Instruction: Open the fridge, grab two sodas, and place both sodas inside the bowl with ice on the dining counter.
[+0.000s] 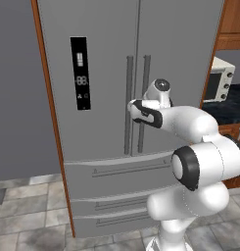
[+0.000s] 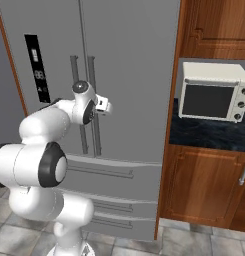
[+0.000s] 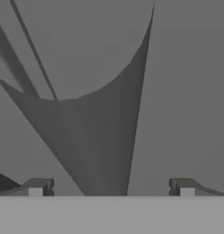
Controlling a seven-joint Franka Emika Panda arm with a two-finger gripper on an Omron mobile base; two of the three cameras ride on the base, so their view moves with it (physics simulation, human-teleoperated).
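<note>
Left base view / risk: I judge my main hazard to be a missed grasp. The gripper (image 1: 152, 93) sits just ahead of the fridge (image 1: 102, 59), at the right-hand handle (image 1: 144, 98), and my own forearm hides the fingertips, so I cannot confirm alignment with the bar.
Left base view / fridge: Tall grey French-door unit, both doors shut, black display strip (image 1: 80, 73) well to the left of the fingers, drawers below them.
Right base view / risk: The two handles (image 2: 74, 90) stand close together; I could catch the wrong bar or straddle both.
Right base view / fridge: Door seam runs just behind the hand; a toaster oven (image 2: 214, 92) sits well to the right.
Hand view / fingers: Released, spread wide, the handle bar between them.
Hand view / risk: The dark handle bar runs between the fingertips (image 3: 38, 187); closing now would, I judge, grip the handle.
</note>
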